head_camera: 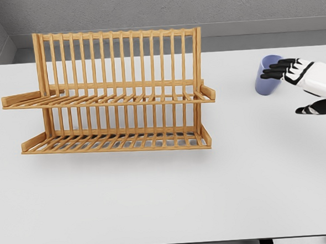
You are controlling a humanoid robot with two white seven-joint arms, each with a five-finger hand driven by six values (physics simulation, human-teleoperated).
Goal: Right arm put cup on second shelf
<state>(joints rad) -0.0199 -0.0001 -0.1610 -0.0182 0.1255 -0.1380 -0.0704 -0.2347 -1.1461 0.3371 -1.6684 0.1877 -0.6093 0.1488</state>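
From the head camera, the blue cup [266, 75] stands upright on the white table [168, 199], well to the right of the two-tier wooden rack [111, 92] and level with its upper shelf. The right hand [302, 86] reaches in just right of the cup, fingers spread wide, dark fingertips [273, 71] at the cup's rim, thumb hanging lower, gripping nothing yet.

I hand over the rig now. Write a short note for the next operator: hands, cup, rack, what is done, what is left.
Right hand: open, fingers reaching at the blue cup, not closed on it.
Left hand: not in view.
Cup: upright on the white table, right of the wooden rack.
Both shelves hold nothing.
Done: approach to the cup.
Left: grasp, lift, place on the second shelf.
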